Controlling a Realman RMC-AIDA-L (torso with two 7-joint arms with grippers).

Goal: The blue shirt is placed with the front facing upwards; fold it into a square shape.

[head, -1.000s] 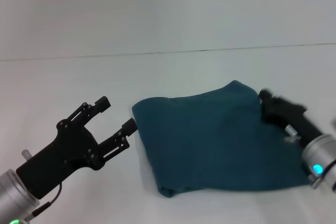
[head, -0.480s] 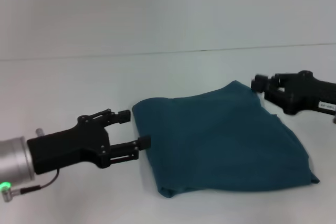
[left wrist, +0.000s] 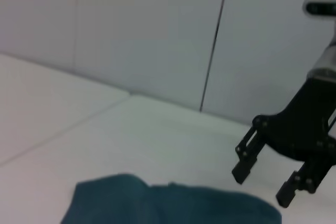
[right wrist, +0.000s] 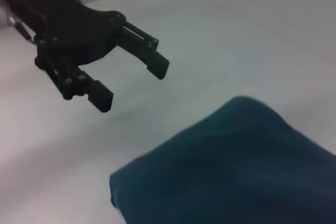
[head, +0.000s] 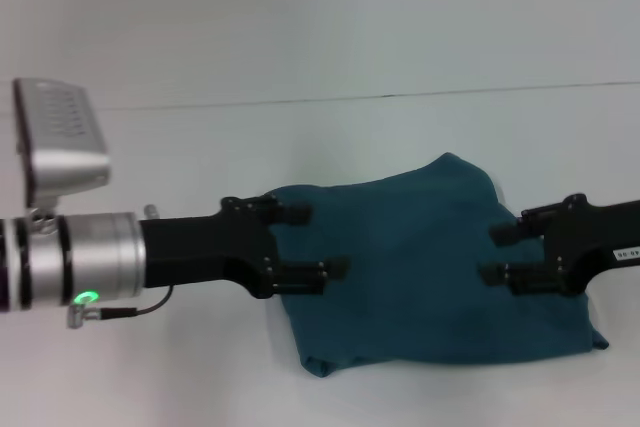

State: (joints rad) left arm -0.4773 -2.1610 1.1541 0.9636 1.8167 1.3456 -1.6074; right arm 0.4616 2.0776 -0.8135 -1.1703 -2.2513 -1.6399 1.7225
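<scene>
While the blue shirt [head: 430, 272] lies folded on the white table [head: 150, 147] between both arms | left gripper [head: 318, 242] and right gripper [head: 497, 254] hover over opposite edges, fingers apart, empty | we judge: pinch both layers evenly, keep the edges aligned.

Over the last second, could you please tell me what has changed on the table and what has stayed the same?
Both arms swung inward. The left gripper, beside the blue shirt's left edge earlier, now reaches over its left part, open. The right gripper, earlier at the shirt's far right corner, now points inward over its right part, open. Neither holds cloth. The folded shirt lies as before on the table.
</scene>
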